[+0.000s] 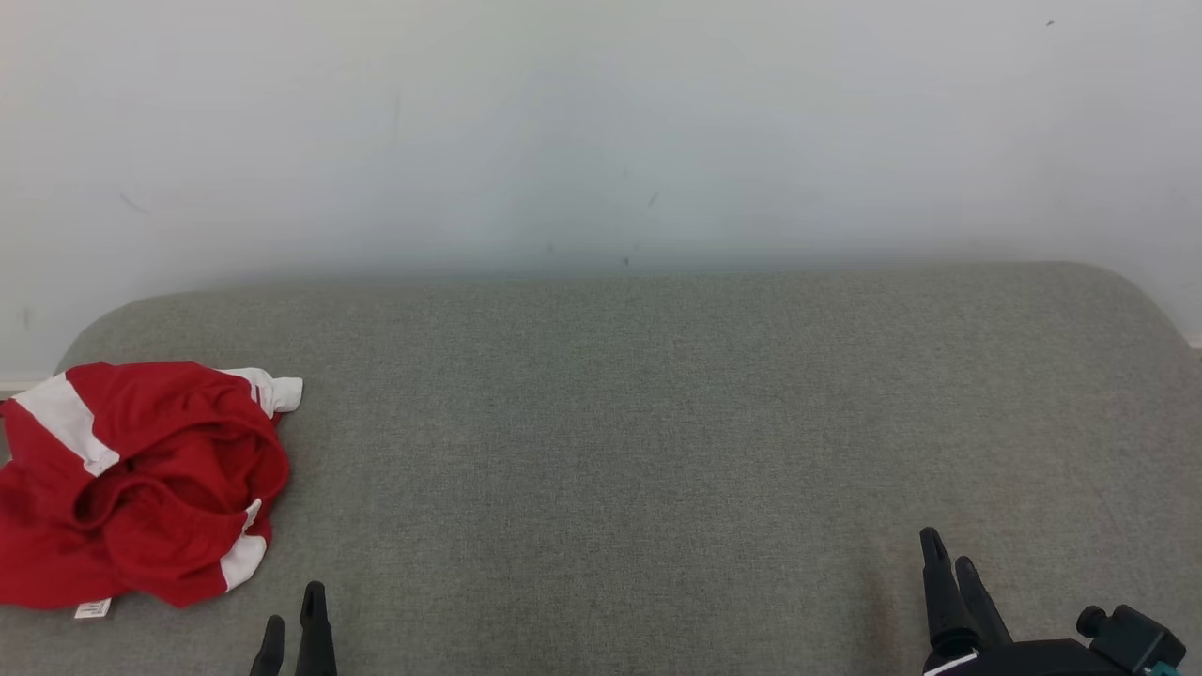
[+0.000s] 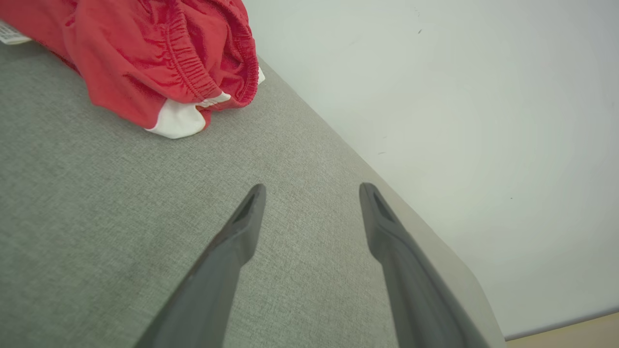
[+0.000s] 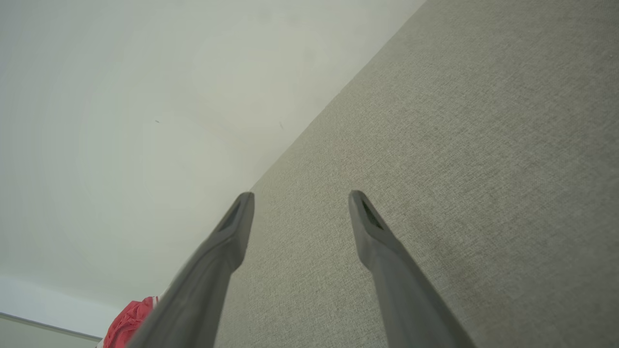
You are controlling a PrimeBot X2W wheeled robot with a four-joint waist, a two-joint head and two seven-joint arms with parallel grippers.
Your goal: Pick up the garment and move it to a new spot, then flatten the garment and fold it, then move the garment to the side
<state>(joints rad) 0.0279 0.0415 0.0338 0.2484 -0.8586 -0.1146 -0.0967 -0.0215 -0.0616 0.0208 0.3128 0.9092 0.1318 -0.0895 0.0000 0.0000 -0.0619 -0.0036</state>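
Garment [image 1: 141,483]: one, red-white (probably shorts), crumpled on cushion [image 1: 657,422]; left tool [image 1: 293,608], right tool [image 1: 947,549] both spread, empty.

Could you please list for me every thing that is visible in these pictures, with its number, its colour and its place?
garment: one, red with white panels, crumpled at the left end of the padded surface
label: one, white, at the garment's near edge, lying on the surface
padded surface: one, grey woven fabric, across the whole width in front of the robot
wall: one, white with a few small dark marks, behind the surface
floor: one strip, beige, seen below the wall in the left wrist view
left gripper: one, dark fingers, open, low over the surface just right of the garment, not touching it
right gripper: one, dark fingers, open, over the bare right part of the surface
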